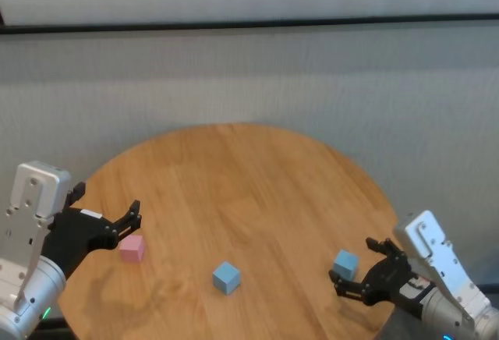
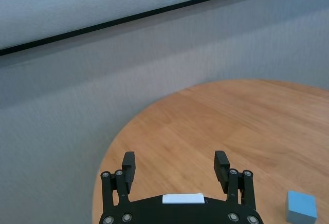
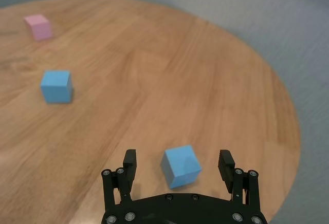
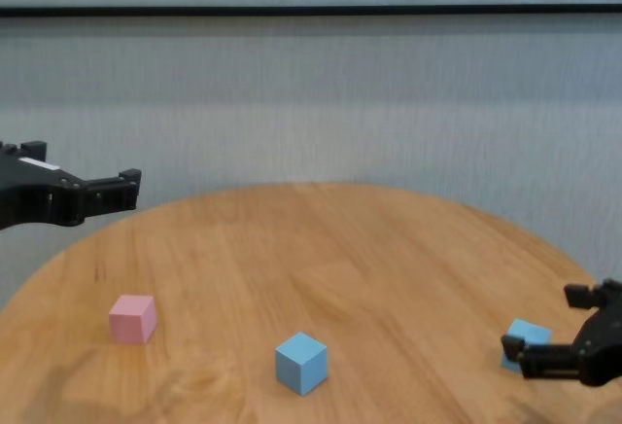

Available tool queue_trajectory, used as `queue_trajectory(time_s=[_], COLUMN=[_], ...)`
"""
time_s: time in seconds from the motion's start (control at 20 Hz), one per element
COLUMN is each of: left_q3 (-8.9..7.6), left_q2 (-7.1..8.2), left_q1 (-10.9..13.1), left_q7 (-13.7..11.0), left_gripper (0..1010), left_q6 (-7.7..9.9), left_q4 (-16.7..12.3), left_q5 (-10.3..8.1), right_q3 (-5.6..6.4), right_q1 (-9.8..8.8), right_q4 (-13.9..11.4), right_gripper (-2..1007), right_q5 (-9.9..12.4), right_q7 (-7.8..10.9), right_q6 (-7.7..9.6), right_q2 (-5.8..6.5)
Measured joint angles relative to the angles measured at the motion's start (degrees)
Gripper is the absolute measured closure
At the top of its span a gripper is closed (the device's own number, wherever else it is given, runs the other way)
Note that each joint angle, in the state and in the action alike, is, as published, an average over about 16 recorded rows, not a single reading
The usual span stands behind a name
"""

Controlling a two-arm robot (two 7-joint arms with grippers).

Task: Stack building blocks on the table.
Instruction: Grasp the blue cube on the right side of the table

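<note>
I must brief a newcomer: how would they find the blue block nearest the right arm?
On the round wooden table, look to its right edge. The blue block lies between the open right pincer's fingers; the other blue block sits mid-table, alone.

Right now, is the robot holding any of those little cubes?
No. Both hands are open and empty: the right hand brackets a blue block without gripping; the left hand hovers above the table.

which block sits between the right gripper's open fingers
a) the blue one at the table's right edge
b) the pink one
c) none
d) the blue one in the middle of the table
a: in the right wrist view the blue block lies on the table between the open fingers of the right gripper, not yet gripped.
</note>
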Motion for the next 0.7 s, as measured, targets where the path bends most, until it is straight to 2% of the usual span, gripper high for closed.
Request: queue_trajectory(time_s=[0.35,0.7], left_q3=[0.15,0.22], left_q2=[0.12,0.17], left_q1=[-0.15,-0.23], left_q7=[-0.39,-0.59], left_gripper=[7,7], left_q6=[0.35,0.54], left_q4=[0.04,0.07], left_q5=[-0.45,-0.69], right_q3=[-1.16,-0.80], right_q1=[1.66,2.56], right_q4=[2.10,4.13], right_gripper=[1,0], right_q5=[-1.56,-2.44], right_q7=[2.82,4.27], right_q6=[1.92,2.50], right_q2=[-0.80,-1.60])
